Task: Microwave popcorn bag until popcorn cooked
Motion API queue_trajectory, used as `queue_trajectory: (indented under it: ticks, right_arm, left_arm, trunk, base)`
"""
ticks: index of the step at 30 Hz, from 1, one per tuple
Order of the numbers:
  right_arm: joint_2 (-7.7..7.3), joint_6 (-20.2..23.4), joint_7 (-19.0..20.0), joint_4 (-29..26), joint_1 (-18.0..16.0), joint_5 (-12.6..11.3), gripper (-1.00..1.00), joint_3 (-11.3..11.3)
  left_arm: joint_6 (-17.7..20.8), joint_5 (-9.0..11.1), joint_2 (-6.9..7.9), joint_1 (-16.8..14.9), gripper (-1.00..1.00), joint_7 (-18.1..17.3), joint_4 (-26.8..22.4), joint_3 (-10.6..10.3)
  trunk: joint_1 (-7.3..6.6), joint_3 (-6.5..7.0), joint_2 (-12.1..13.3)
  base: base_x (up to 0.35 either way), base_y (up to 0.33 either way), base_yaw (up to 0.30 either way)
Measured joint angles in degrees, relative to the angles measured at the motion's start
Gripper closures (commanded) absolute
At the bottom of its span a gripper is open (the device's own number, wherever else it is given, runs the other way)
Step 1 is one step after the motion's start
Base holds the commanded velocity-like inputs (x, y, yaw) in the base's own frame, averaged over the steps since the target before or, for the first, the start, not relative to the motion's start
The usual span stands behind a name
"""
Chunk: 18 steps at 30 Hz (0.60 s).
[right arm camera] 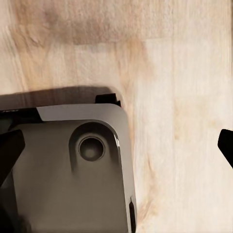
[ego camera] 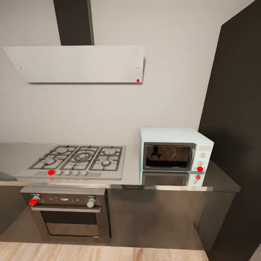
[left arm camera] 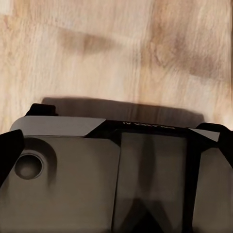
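Oven (ego camera: 69,214): nearest you, below the hob (ego camera: 78,161).
Microwave (ego camera: 174,156): just right of the hob, on the countertop (ego camera: 130,179); door closed.
Pincers: you cannot tell their opening.

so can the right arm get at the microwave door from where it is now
Probably not yet. The right wrist view looks down at the wood floor beside the robot's base, while the microwave sits shut on the countertop ahead.

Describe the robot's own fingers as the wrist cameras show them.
Little of them is in view. The right gripper has matte black fingers, plain, ending in blunt wedge-shaped tips at the picture's edges. The left gripper looks alike: its finger is black, smooth and tapered. No cables or markings are visible on them.
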Motion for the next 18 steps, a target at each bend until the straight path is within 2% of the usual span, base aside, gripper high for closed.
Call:
queue_trajectory:
  ticks: [7,18]
  right_arm:
    - [0.0,-0.1,0.0,0.0,0.0,0.0,-1.0,0.1]
    - [-0.06,0.5,0.1,0.0,0.0,0.4,-1.0,0.1]
  left_arm:
    - [0.0,0.0,0.01,0.0,-1.0,0.0,0.0,0.0]
    - [0.0,0.2,0.06,0.0,-1.0,0.0,0.0,0.0]
  trunk:
    - [0.0,0.14,0.0]
    - [0.0,0.16,0.0]
  base:
    - [0.0,0.0,-0.211]
    - [0.0,0.0,-0.014]
